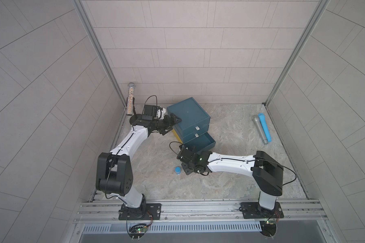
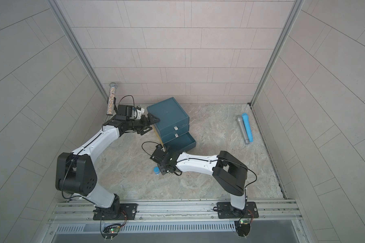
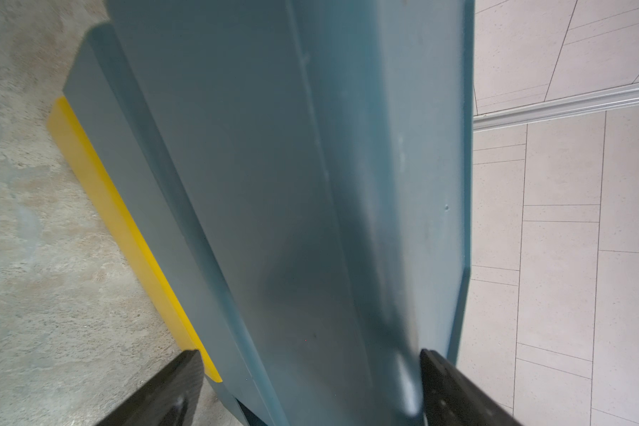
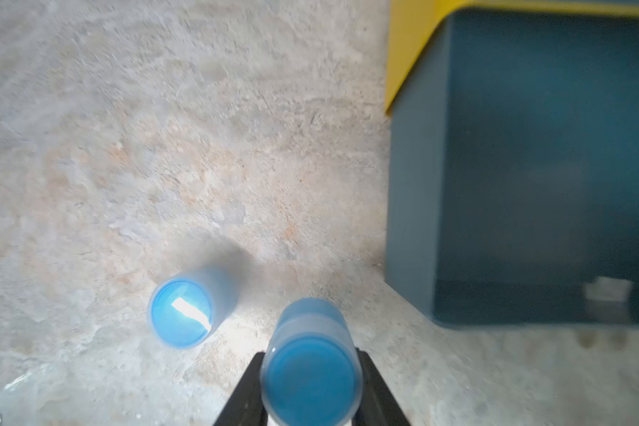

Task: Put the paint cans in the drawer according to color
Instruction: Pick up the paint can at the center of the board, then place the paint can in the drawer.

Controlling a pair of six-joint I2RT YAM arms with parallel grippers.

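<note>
One blue paint can (image 4: 310,365) between right gripper (image 4: 312,391) fingers

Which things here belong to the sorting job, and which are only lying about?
Job:
- blue paint can held in right pincer
- second blue paint can on the table
- drawer unit, bottom drawer open
- left pincer bracing the unit

Lying about:
- glitter microphone
- silver microphone
- blue microphone
</note>
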